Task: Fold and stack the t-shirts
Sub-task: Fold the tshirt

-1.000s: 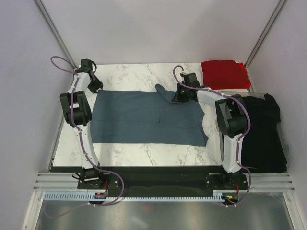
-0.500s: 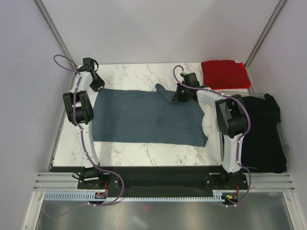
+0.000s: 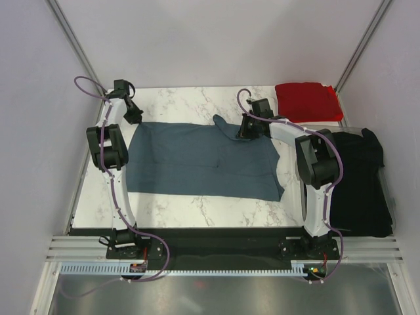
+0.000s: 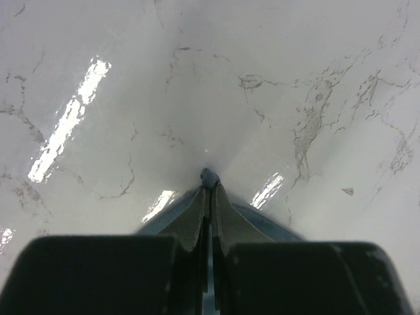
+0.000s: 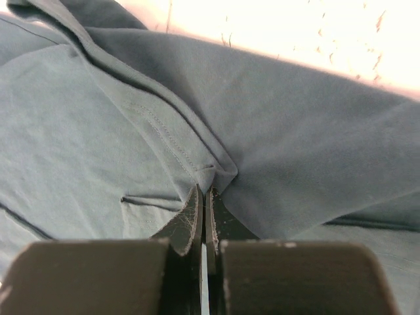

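Your left tool (image 4: 209, 178) has just snapped together on the blue shirt (image 3: 197, 161), pinching the corner at its tip. Right tool (image 5: 203, 197) is clamped on a fold. Shirt lies flat on the desk (image 3: 190, 98) between them; looks ready to fold.

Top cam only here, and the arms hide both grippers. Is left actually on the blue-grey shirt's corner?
Observer: Yes. The left wrist view shows the left gripper shut, with a small nub of the blue-grey shirt poking past its tips.
Operator: Much cloth in it?
Observer: Little. Beyond the tips there is only bare marble table.
Operator: And right?
Observer: Also shut. The right gripper pinches a raised fold of the same shirt, next to a stitched seam.
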Available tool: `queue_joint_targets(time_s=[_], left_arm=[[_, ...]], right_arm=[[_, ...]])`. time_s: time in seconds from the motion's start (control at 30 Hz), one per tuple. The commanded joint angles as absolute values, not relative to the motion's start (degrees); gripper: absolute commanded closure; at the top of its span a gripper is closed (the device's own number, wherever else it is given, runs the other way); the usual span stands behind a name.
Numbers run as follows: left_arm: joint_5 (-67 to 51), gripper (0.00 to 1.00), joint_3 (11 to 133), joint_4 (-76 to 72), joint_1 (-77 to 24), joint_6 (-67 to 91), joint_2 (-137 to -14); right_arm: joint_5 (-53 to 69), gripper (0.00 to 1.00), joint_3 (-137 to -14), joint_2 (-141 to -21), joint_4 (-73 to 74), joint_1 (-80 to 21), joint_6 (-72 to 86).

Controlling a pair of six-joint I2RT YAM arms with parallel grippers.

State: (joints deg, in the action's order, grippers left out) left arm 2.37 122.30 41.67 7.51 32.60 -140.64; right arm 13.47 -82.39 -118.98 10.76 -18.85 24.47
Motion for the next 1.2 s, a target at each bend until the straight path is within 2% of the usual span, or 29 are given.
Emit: queue_joint_targets(time_s=[0.0, 0.3, 0.7, 1.17], left_arm=[[0.26, 0.98, 123.49, 44.99, 6.94, 33.22, -139.05], [0.79, 0.98, 119.27, 47.81, 6.94, 30.76, -131.58], [7.46, 0.98, 112.41, 50.27, 7.21, 26.37, -123.84], [10.90, 0.98, 104.15, 50.45, 7.30, 25.22, -119.10]], right_arm=[[13.19, 1.00, -87.00, -116.64, 12.21, -17.76, 22.59], [11.43, 1.00, -88.33, -106.90, 17.14, -17.58, 20.13], [10.20, 1.00, -76.47, -91.86, 19.69, -17.58, 20.21], [10.63, 1.00, -62.67, -80.70, 19.69, -18.28, 22.41]])
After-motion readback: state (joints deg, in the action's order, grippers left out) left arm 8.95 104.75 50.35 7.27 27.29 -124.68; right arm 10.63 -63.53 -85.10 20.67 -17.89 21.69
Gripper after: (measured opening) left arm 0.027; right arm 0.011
